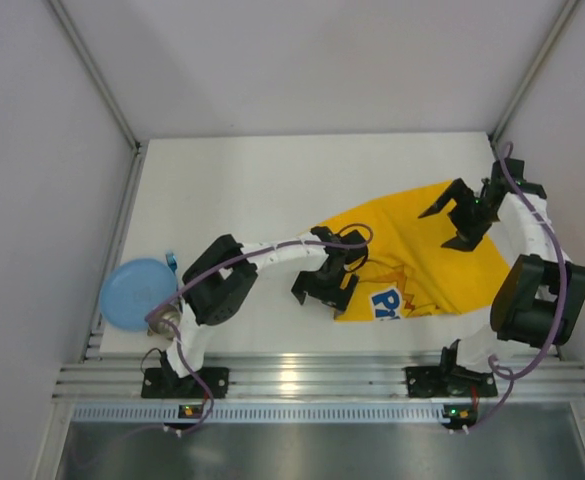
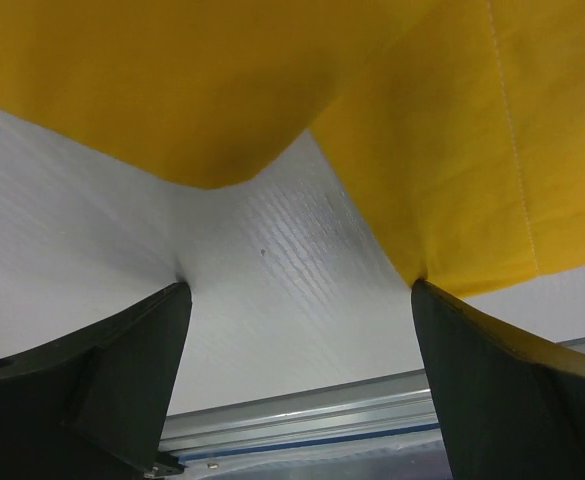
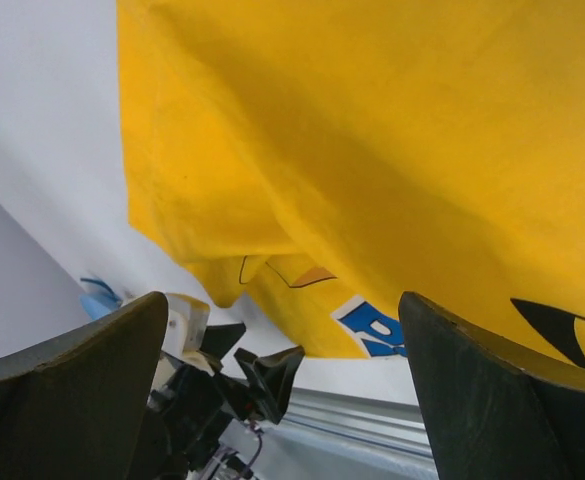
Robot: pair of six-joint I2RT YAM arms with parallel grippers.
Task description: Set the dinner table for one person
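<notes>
Left hand (image 1: 322,292) and right hand (image 1: 450,225) both stood fully open and empty above the rumpled yellow placemat (image 1: 412,265) on the tabletop (image 1: 232,190). The blue plate (image 1: 137,293), left of the left hand, was not yet set.

A rumpled yellow cloth placemat (image 1: 404,228) lies on the white matte tabletop (image 1: 232,190). A round blue plate (image 1: 135,294) sits at its left edge.
</notes>
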